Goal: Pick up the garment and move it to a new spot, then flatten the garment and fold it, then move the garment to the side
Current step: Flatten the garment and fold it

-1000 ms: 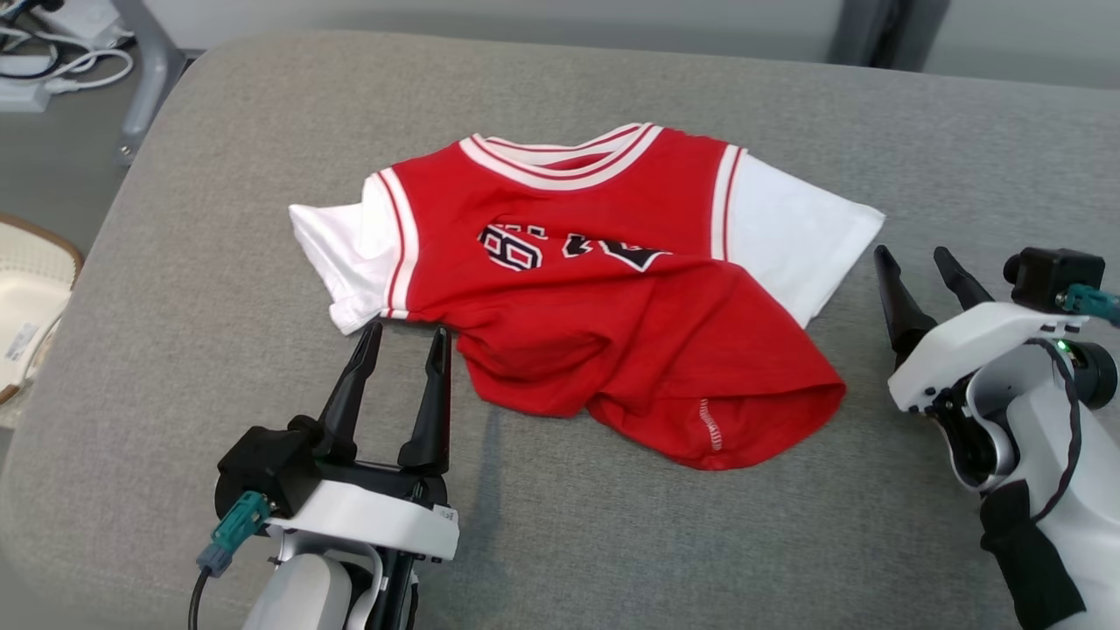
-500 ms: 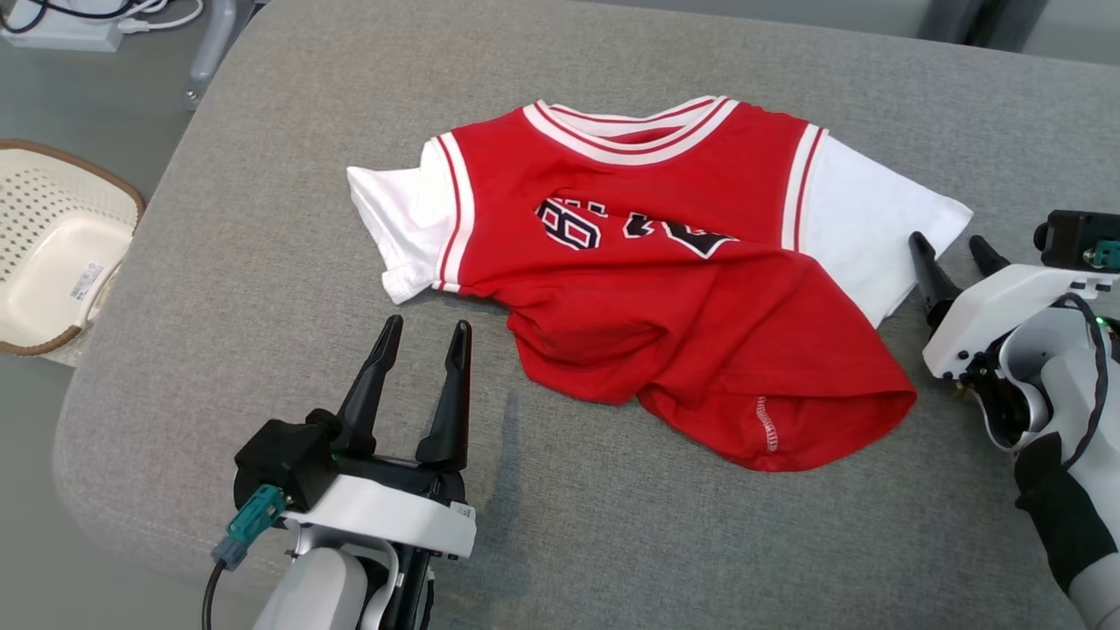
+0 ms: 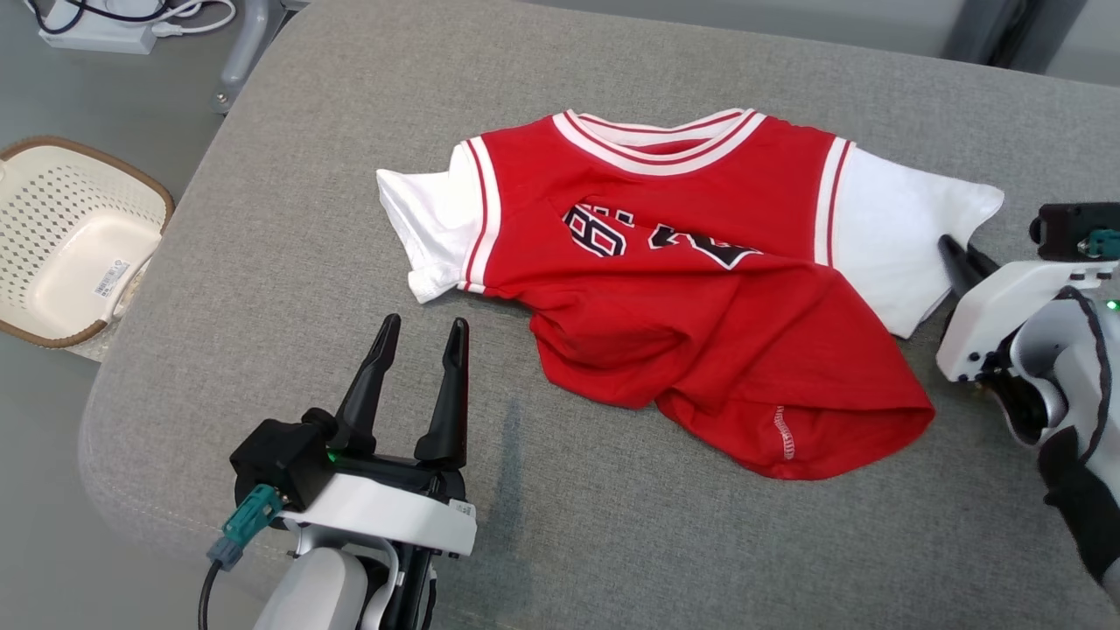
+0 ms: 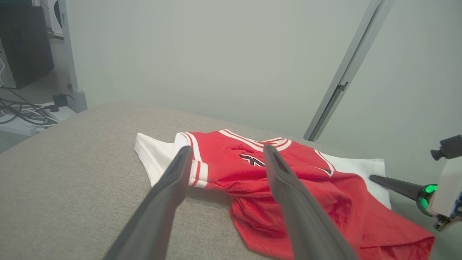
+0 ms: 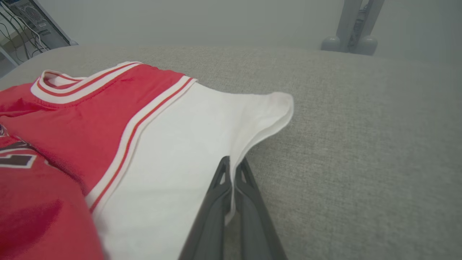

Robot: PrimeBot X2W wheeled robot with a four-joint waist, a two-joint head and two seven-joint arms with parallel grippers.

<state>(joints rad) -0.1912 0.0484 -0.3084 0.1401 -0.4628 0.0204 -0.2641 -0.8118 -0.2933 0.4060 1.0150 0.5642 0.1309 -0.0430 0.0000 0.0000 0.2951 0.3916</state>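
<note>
The garment [image 3: 691,201], a red jersey-style T-shirt with white short sleeves, red-and-white striped trim and black white-edged lettering, lies front-up in the middle of the grey fabric-covered counter [image 3: 262,227], with its collar toward the far edge. Its lower half is rucked up and thrown over on a slant, hiding part of the lettering, so it is nowhere near flat. That, I judge, is why the pick-up has to come before any smoothing. The right claw [image 3: 958,254] reaches in low from the robot's right side. In the right wrist view its two dark fingers [image 5: 216,195] are pinched together with the doubled hem of the white sleeve [image 5: 180,144] caught between them, so it is closed on the garment at that sleeve's outer edge. A loose edge like this gives the fingers something to bite on without digging into the padding. The left claw [image 3: 422,328] hovers with its fingers spread wide, holding nothing, just short of the opposite sleeve and the crumpled red side, and points at them. It seems to be idle, waiting there while the right claw alone has hold of the cloth. A cream perforated plastic basket [image 3: 52,188] sits on the floor off the counter's left end, well apart from the work.
</note>
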